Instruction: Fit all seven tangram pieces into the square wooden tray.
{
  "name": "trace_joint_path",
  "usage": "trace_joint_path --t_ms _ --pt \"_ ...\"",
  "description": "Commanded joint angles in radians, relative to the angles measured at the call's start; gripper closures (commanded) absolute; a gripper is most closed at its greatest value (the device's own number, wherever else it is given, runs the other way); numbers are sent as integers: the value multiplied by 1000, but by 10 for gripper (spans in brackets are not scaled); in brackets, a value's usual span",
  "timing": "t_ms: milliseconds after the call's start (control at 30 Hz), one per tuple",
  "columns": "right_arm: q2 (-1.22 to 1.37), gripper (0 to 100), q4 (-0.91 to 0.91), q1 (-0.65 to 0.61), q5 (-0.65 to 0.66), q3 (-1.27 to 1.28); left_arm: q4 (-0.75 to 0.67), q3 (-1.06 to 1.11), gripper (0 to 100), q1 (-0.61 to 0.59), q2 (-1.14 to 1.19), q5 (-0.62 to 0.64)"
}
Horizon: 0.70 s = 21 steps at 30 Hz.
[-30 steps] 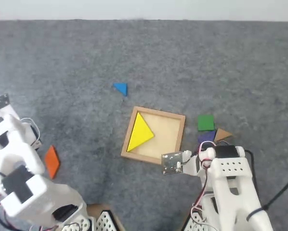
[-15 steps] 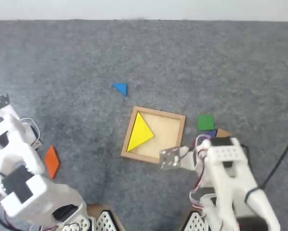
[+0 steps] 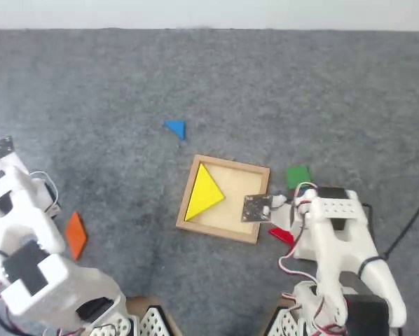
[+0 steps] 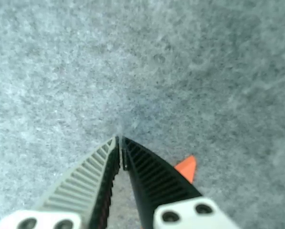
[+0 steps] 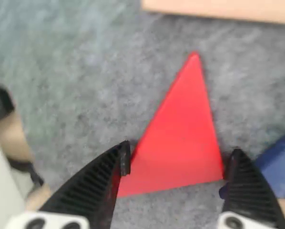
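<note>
Straddling occluded red triangle (image 5: 180, 129), right pincer (image 5: 180, 155) spread

A grey felt mat (image 3: 335, 91) lies underneath everything, with a pale wall (image 3: 209, 14) at its far edge

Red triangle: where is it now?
In the high view the red triangle lies off the tray's right corner nearest the robot; the right wrist view shows it between the right gripper's open fingers.
</note>
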Motion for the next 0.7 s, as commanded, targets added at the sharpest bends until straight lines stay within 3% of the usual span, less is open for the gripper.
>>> trace_joint_path --t_ms 0,167,433,667 --pt "1 690 -62 -38 -86 -20 2 -2 987 0 -12 -11" --pt "-1 690 -85 33 -60 -15 2 2 987 0 -12 -11" --pt "-8 689 -1 113 187 -18 0 2 987 0 -12 -11" --pt "1 691 -54 113 160 -31 0 2 987 0 -12 -11"
